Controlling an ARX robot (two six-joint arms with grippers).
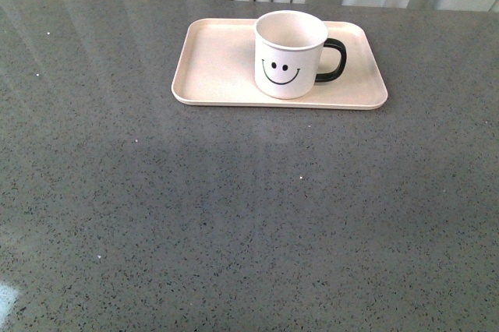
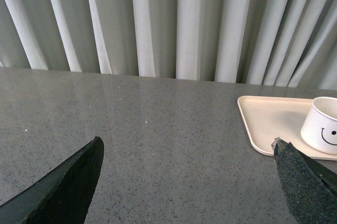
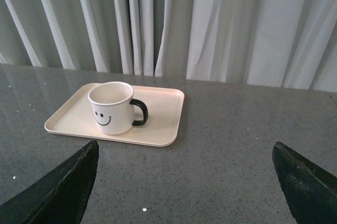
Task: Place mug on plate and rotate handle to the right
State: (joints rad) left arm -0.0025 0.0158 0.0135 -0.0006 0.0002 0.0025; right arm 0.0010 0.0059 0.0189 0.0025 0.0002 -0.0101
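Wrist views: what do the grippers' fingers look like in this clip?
Only fingertips show. The left gripper and right gripper each have two dark, near-black, wedge-shaped fingers with a finely speckled, matte surface. No cables or markings are visible.

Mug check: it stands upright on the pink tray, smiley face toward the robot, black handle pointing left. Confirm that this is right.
Not quite. The handle points to the right, not left, as the front view shows. The rest holds: the mug stands upright on the tray with its smiley face toward the robot.
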